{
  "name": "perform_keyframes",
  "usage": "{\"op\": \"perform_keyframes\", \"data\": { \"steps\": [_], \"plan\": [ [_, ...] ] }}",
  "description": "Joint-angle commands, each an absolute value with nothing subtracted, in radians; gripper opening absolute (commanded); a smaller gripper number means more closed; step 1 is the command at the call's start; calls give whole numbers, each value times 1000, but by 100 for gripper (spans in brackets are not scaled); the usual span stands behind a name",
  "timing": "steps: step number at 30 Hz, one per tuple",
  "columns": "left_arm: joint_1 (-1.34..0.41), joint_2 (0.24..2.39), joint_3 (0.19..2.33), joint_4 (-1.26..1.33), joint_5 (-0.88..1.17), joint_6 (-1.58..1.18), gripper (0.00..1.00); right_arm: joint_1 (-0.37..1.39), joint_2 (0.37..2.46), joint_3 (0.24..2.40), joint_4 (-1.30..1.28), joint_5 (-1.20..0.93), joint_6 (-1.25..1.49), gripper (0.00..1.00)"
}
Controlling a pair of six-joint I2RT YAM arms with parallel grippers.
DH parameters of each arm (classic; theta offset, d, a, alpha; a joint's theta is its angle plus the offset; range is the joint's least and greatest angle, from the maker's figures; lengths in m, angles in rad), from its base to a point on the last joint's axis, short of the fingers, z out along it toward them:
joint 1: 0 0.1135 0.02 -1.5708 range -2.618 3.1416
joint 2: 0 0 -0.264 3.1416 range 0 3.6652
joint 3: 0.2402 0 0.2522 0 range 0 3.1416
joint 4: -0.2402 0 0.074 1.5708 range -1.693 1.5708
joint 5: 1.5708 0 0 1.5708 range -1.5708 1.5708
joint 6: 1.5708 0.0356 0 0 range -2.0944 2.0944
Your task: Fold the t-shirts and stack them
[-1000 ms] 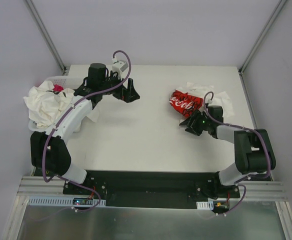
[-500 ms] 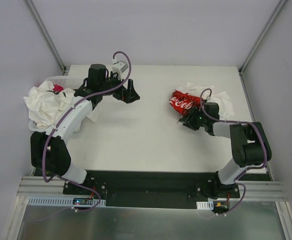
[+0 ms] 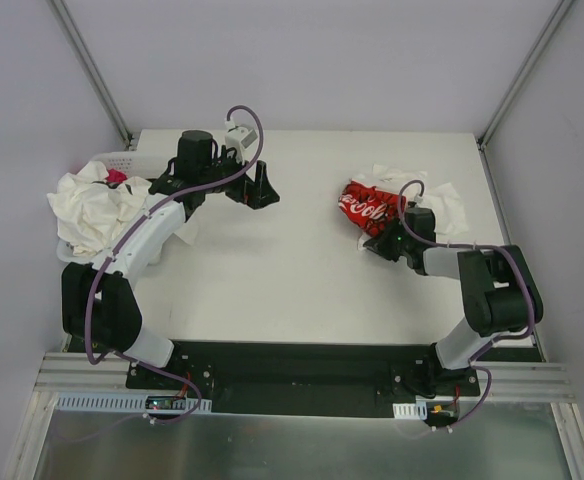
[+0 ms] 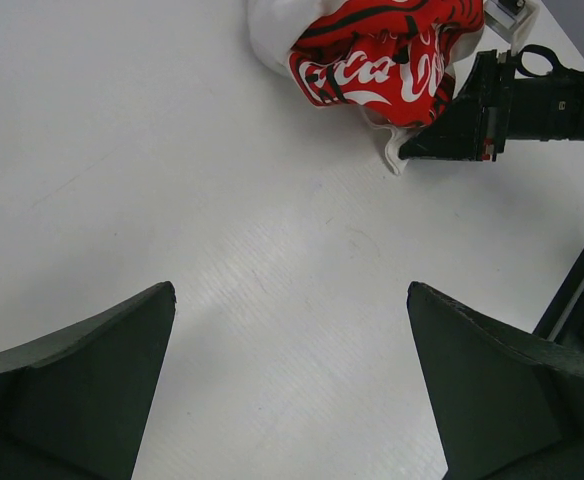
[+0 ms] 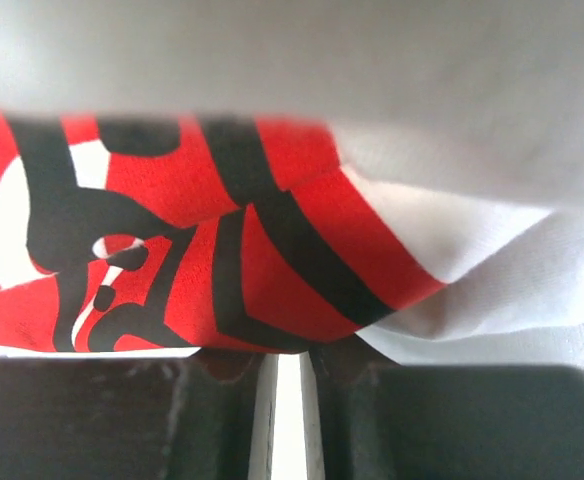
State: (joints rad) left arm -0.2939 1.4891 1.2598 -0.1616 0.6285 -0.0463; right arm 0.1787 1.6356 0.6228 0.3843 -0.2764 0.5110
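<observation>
A crumpled white t-shirt with a red print and white lettering lies at the table's right back; it also shows in the left wrist view. My right gripper sits low at its near edge, jaws almost together, with the shirt's red and white cloth draped over the fingertips. More off-white t-shirts are heaped at the left edge. My left gripper hovers open over bare table at the back middle, holding nothing.
A white perforated basket stands under the heap at the left, with something pink showing in it. Metal frame posts rise at both back corners. The right arm's elbow stands near the right edge.
My right gripper slid forward to the printed shirt's near edge and its jaws narrowed around the cloth. The left arm stayed still.
</observation>
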Motion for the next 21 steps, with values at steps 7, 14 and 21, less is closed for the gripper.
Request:
{"op": "perform_keyframes", "data": {
  "steps": [7,14,21],
  "plan": [
    [-298,1480,1250,-121,657,-37,99,251,1514,681,217,-112,394,1],
    [-298,1508,1252,-109,655,-60,99,424,1466,1064,-121,63,154,1],
    [-299,1537,1238,-86,669,-89,99,563,1483,1379,-325,316,-98,1]
  ]
}}
